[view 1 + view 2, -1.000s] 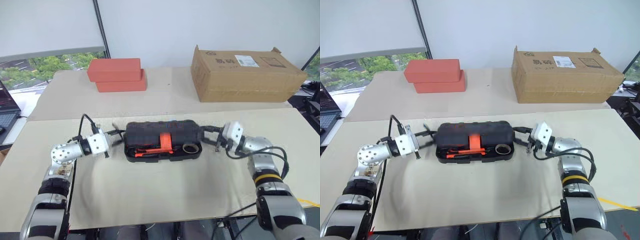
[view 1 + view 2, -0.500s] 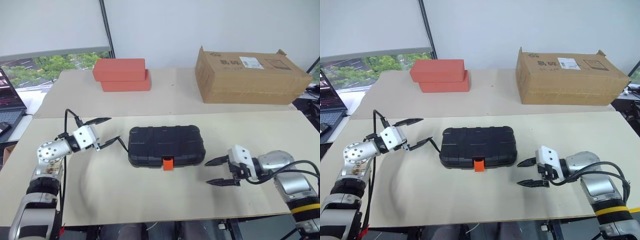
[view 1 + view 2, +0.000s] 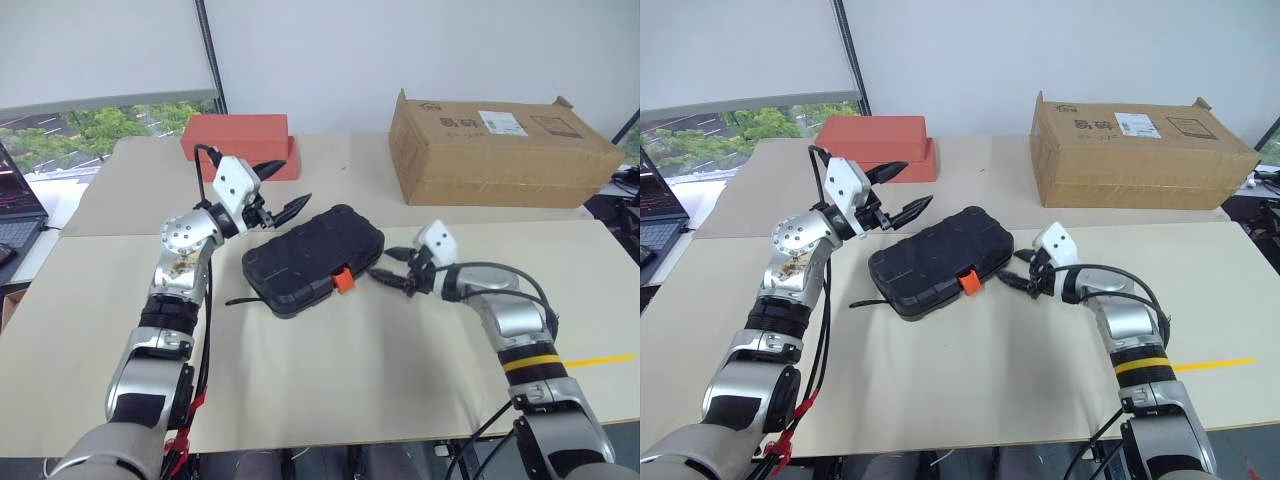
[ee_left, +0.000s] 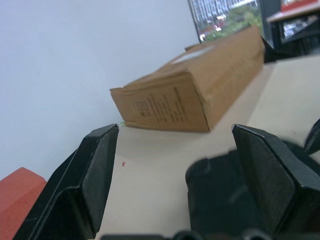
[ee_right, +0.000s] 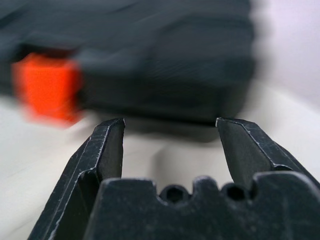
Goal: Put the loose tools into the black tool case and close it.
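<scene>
Head views: on the beige bench lies the closed, ribbed black plastic tool case, skewed. Left gripper hovers above its far-left corner, jaws wide, empty. Right wrist view: right gripper faces the case's orange latch, jaws apart, empty.

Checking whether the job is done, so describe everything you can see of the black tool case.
The black tool case is a ribbed, round-cornered plastic shell, lid shut, lying flat and skewed on the beige table. Its orange latch faces the open right gripper, close by. The open left gripper hovers above its far end. Nothing visibly grips it.
</scene>
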Controlling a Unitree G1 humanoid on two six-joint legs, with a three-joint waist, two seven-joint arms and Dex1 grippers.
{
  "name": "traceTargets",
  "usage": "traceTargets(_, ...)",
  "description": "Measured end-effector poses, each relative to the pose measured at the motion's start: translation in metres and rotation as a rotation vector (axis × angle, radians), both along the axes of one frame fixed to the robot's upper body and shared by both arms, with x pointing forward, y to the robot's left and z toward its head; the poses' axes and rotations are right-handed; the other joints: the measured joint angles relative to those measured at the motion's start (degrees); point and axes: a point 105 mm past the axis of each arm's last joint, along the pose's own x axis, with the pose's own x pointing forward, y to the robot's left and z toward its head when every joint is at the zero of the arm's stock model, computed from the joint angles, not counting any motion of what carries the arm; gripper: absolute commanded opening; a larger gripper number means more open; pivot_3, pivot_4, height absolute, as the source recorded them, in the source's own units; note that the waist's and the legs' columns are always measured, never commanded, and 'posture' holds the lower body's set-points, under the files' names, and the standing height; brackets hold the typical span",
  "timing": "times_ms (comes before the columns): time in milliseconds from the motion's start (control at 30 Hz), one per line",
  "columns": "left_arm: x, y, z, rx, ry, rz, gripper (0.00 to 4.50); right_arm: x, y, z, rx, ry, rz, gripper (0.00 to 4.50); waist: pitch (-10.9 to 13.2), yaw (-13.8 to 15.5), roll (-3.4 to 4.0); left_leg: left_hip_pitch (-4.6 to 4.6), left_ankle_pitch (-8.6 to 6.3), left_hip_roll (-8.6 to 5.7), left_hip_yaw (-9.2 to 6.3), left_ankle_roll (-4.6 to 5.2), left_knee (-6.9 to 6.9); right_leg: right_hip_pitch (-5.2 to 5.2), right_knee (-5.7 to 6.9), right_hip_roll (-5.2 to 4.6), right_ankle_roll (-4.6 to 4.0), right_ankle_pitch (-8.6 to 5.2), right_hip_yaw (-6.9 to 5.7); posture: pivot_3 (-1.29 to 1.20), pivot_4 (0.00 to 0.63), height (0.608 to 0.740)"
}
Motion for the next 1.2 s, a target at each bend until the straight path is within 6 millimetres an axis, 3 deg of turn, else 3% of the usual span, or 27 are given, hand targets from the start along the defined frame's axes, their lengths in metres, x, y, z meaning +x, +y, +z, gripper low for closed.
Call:
traceTargets(200,-0.014,-0.029,-0.04,0.138,0.121,-0.138,3.88,-0.008,-0.001,-0.001,-0.009,0.019,0.005,3.38,-0.01,0.07,0.01,-0.24,-0.02,-0.01,-0.02,0.04,0.03,-0.1,-0.12,0.0,0.03,-0.01,-0.03,0.0,0.15,0.711)
traceTargets(333,-0.029,-0.041,-0.078,0.249,0.237,-0.189,3.88,-0.042,0.004,-0.004,-0.033,0.122,0.074,3.38,-0.02,0.23,0.03,-0.28,-0.05,0.0,-0.11,0.08,0.03,-0.12,-0.13,0.0,0.04,-0.02,-0.04,0.0,0.15,0.711)
traceTargets(467,-0.033,-0.054,-0.086,0.321,0.249,-0.193,3.88,-0.061,0.033,-0.006,-0.029,0.164,0.105,3.38,-0.06,0.13,0.08,0.02,-0.36,0.0,-0.15,0.6,0.05,0.14,-0.06,-0.06,0.32,-0.18,-0.01,0.0,0.15,0.711)
traceTargets(600,-0.038,-0.058,-0.096,0.384,0.241,-0.182,3.88,-0.067,0.046,-0.017,-0.037,0.212,0.073,3.38,-0.31,0.18,0.1,0.22,-0.38,0.0,-0.16,0.61,0.06,0.26,0.01,-0.1,0.46,-0.26,0.05,0.0,0.15,0.711)
traceTargets(700,-0.035,-0.061,-0.097,0.365,0.26,-0.154,3.97,-0.066,0.05,-0.025,-0.043,0.247,0.016,2.69,-0.49,0.23,0.16,0.27,-0.37,-0.01,-0.17,0.61,0.08,0.29,0.1,-0.16,0.45,-0.26,0.09,0.0,0.15,0.711)
traceTargets(867,-0.032,-0.061,-0.095,0.344,0.267,-0.133,3.97,-0.066,0.053,-0.032,-0.084,0.274,-0.006,1.0,-0.53,0.35,0.13,0.27,-0.36,-0.03,-0.17,0.62,0.1,0.29,0.1,-0.17,0.45,-0.26,0.09,0.0,0.15,0.711)
traceTargets(967,-0.029,-0.059,-0.095,0.321,0.289,-0.12,3.97,-0.062,0.059,-0.026,-0.086,0.269,0.001,0.05,-0.54,0.2,0.13,0.27,-0.36,-0.01,-0.17,0.62,0.1,0.27,0.11,-0.14,0.44,-0.25,0.09,0.0,0.15,0.711)
traceTargets(1200,-0.026,-0.057,-0.096,0.272,0.339,-0.103,3.97,-0.039,0.066,-0.022,-0.101,0.293,-0.015,0.05,-0.55,-0.05,0.12,0.29,-0.35,0.0,-0.16,0.61,0.1,0.26,0.12,-0.12,0.41,-0.24,0.11,0.0,0.15,0.711)
